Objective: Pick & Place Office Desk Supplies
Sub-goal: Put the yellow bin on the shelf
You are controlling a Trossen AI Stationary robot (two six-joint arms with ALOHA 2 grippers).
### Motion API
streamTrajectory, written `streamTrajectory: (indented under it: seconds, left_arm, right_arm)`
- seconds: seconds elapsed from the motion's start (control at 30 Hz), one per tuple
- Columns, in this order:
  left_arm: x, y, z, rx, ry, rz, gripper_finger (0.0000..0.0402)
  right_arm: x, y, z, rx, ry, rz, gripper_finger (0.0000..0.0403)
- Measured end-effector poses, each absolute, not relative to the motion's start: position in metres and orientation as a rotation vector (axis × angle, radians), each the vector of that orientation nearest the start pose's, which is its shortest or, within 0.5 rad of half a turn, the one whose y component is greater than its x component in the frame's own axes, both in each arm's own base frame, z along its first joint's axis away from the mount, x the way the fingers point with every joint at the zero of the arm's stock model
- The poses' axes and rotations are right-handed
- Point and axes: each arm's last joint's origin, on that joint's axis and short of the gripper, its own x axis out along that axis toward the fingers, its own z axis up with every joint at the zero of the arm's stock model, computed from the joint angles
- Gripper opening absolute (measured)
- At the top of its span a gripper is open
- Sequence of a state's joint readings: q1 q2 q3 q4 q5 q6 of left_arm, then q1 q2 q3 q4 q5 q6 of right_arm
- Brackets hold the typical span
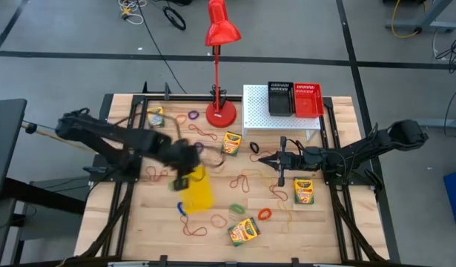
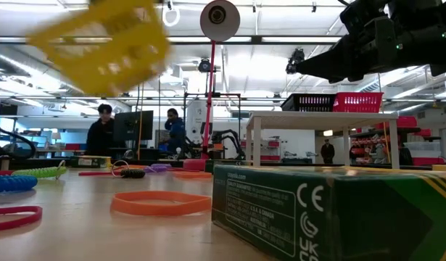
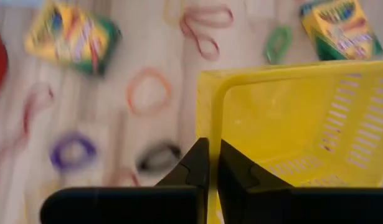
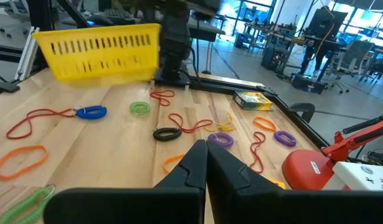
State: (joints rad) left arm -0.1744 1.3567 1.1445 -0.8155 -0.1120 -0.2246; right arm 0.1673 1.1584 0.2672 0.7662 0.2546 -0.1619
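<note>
My left gripper is shut on a yellow slotted basket and carries it above the table's middle. The basket shows tilted in the low view and clear of the wood in the right wrist view. Crayon boxes lie flat on the table. Rubber bands in several colours are scattered around them. My right gripper hovers shut right of the middle, holding nothing. My left gripper pinches the rim of one basket wall, a little back from a corner, with one finger outside and the other inside the basket. The fingers slant down from the table's left. The basket hangs tilted, lifted clear of the table.
A red desk lamp stands at the far middle. Right of it a white perforated stand carries a black basket and a red basket. Dark frame rails run along the table's left and right sides.
</note>
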Motion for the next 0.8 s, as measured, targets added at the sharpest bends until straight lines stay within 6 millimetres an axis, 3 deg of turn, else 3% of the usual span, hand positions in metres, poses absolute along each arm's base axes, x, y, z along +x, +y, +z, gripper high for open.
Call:
streamTrajectory:
  seconds: [0.13, 0.37, 0.63, 0.8]
  left_arm:
    - [0.307, -0.01, 0.266, -0.038, 0.971, -0.026, 0.0016]
    - [0.362, 0.03, 0.224, -0.013, 1.056, -0.116, 0.0017]
    - [0.404, 0.041, 0.194, -0.012, 1.105, -0.131, 0.0033]
    - [0.411, 0.042, 0.182, -0.015, 1.165, -0.102, 0.0066]
  right_arm:
    - [0.208, 0.028, 0.18, -0.188, 0.131, -0.077, 0.0009]
    - [0.208, 0.028, 0.18, -0.189, 0.135, -0.077, 0.0009]
    - [0.208, 0.028, 0.179, -0.193, 0.143, -0.076, 0.0009]
    - [0.208, 0.028, 0.179, -0.194, 0.147, -0.076, 0.0009]
